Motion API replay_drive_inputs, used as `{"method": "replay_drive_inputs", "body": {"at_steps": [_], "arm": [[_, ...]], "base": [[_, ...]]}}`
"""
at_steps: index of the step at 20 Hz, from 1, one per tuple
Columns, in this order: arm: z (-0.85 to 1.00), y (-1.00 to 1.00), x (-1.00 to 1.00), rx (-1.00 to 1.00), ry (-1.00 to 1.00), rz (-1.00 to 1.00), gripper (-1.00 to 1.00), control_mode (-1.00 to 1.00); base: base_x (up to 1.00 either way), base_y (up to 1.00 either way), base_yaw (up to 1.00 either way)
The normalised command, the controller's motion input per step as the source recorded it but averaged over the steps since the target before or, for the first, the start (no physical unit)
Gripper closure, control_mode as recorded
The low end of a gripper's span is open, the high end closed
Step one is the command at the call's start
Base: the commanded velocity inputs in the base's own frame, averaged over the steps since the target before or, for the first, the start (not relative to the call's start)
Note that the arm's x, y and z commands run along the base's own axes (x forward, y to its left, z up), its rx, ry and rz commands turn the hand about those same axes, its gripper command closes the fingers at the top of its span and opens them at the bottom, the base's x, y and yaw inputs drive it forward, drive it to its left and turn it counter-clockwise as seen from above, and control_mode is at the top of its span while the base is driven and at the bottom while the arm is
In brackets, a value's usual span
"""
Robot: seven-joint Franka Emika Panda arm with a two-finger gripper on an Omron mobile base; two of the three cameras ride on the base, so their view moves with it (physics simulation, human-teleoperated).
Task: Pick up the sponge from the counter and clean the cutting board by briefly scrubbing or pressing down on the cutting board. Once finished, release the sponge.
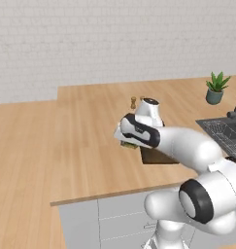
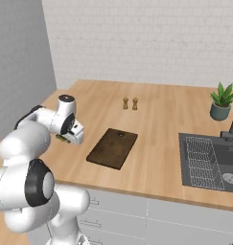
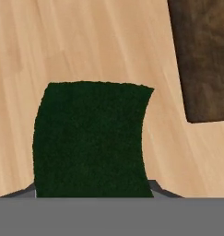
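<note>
The sponge (image 3: pixel 92 140) is held tight in the closed end effector (image 2: pixel 65 138), up above the bench (image 2: pixel 156 119) and off to one side of the cutting board (image 2: pixel 112 148). It should be carried over the board's middle, then pushed down flat and softly. The finger tips show at either side of the sponge. Its yellow underside can hardly be made out.

Glossy white rounded arm (image 1: pixel 187 146), fat tube links, dark grey joint bands, black-ringed grey round cap at the elbow, white hand casing
</note>
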Motion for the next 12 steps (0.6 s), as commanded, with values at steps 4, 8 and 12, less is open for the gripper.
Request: {"method": "replay_drive_inputs", "body": {"at_steps": [4, 8, 12], "arm": [[-0.24, 0.36, 0.11, -0.12, 0.13, 0.00, 1.00, -1.00], [-0.45, 0.35, 0.01, -0.22, 0.03, 0.00, 1.00, -1.00], [-0.62, 0.01, 0.00, -0.12, 0.00, 0.00, 1.00, -1.00]], "base": [[0.00, 0.00, 0.00], [0.00, 0.00, 0.00], [0.00, 0.00, 0.00]]}}
